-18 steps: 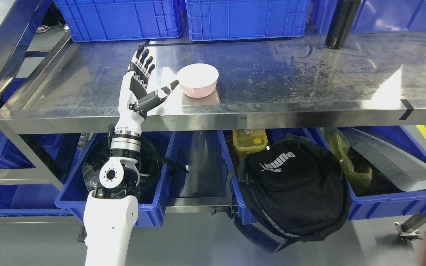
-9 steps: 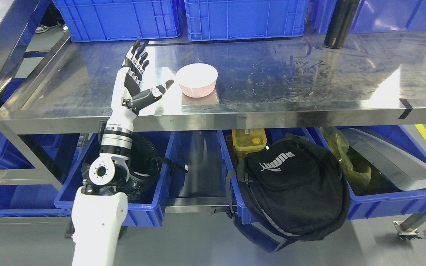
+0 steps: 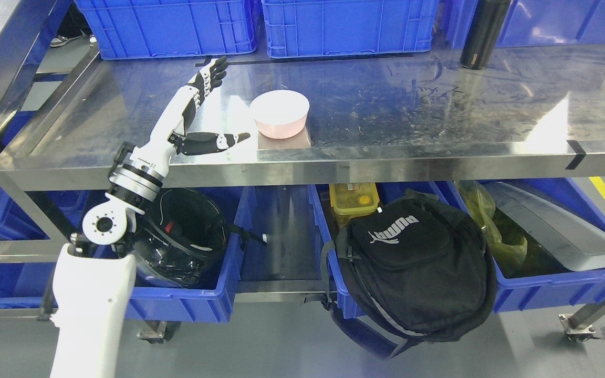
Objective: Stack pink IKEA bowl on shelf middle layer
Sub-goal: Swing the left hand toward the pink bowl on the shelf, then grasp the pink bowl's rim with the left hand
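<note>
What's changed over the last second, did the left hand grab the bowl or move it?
No grab. The left arm swung toward the picture's left and the left hand tilted over, fingers now pointing up-right, open, thumb reaching toward the pink bowl without touching it. The bowl stayed put on the steel shelf, as did the black bottle and the backpack below.
</note>
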